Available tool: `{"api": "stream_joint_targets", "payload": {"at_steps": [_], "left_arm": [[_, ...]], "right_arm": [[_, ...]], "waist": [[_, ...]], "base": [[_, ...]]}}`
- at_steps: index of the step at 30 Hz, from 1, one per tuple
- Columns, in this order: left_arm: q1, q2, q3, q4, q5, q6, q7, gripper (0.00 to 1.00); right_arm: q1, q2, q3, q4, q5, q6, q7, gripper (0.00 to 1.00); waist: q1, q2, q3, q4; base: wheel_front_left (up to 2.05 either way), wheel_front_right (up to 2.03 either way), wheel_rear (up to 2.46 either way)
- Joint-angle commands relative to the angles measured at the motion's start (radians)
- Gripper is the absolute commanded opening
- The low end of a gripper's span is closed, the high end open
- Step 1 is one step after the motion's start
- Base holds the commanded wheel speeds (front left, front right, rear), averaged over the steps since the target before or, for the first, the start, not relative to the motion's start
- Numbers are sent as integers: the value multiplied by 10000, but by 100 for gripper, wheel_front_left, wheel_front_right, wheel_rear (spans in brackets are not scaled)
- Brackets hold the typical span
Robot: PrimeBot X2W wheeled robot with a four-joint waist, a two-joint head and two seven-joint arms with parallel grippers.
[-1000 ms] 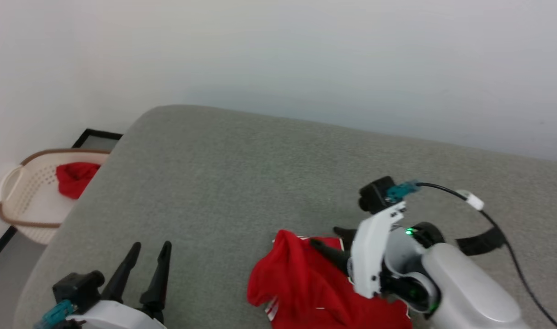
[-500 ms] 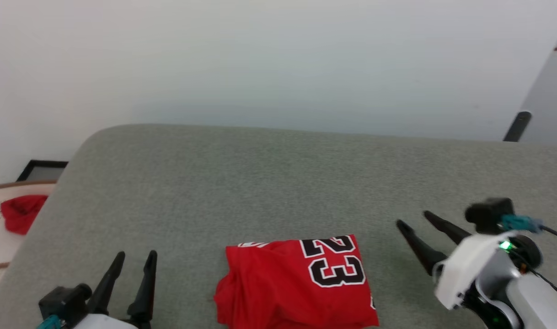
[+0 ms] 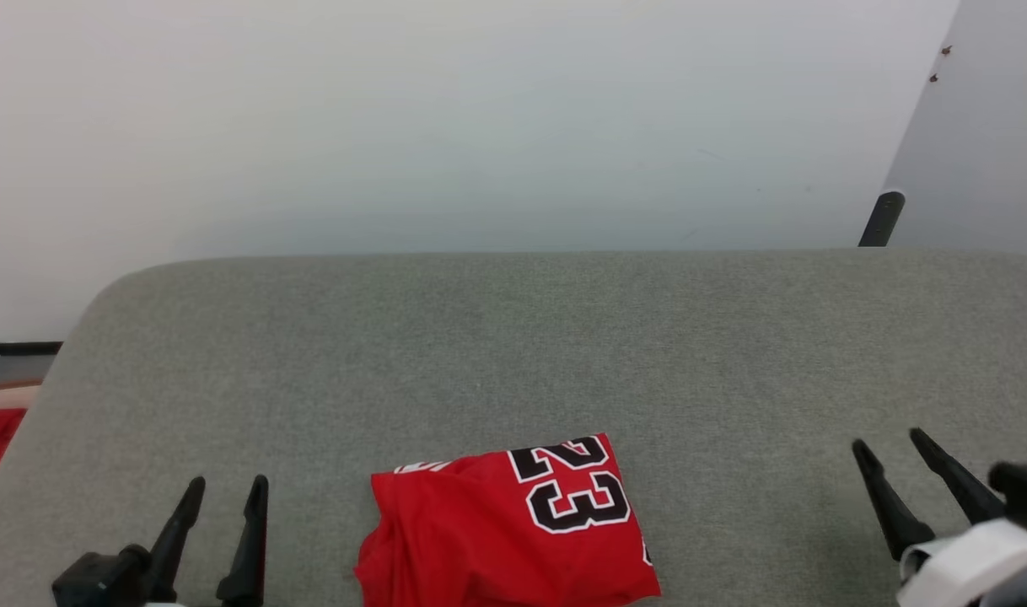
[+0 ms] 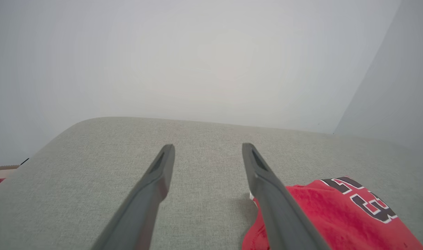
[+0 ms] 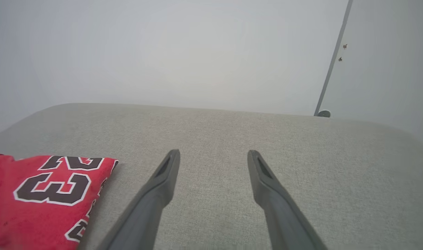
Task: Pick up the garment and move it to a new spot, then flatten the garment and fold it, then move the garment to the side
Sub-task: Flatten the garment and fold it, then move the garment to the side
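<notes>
1. Head view: the folded bright red jersey numbered 23 [image 3: 505,531] lay on the grey fabric table [image 3: 513,337] between the left gripper [image 3: 228,480] and right gripper [image 3: 887,438], both wide open and empty.
2. Pinching only one layer while moving it aside would probably spill the fold.

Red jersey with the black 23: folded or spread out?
Folded: the red jersey lies as a compact block on the grey fabric surface, no sleeves spread out.
</notes>
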Motion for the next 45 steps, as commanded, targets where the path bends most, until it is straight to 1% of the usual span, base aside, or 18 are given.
{"api": "stream_joint_targets", "payload": {"at_steps": [1,5,10,21,26,35,43,45], "left_arm": [[118,-42,63,-93,139,-22,6,100],[315,-141,249,-243,367,-23,6,100],[487,-211,312,-389,580,-23,6,100],[366,-189,136,-417,762,-23,6,100],[213,-62,162,-328,646,-23,6,100],[-144,50,235,104,646,-23,6,100],[-397,11,-90,177,655,-23,6,100],[-422,17,-126,167,648,-23,6,100]], "right_arm": [[244,50,-209,-26,-138,-7,-200,100],[788,271,-715,-65,-528,-7,-611,100],[1238,546,-1172,-195,-690,-7,-834,100],[1485,790,-1442,-536,-1136,-7,-602,100],[1443,827,-1254,-614,-1190,-7,-497,100],[1288,1084,-651,-471,-1188,-7,-228,100],[884,1137,81,-159,-936,-7,371,100],[808,1125,192,-123,-880,-7,473,100]], "waist": [[0,0,-23,-50],[0,0,-50,-105],[0,0,-56,-147],[0,0,-63,20],[0,0,-106,462],[0,0,-204,1627],[0,0,-13,2211],[0,0,36,2262]], "base": [[0,0,0],[0,0,0],[0,0,0],[0,0,0],[0,0,0],[0,0,0],[0,0,0],[0,0,0]]}}
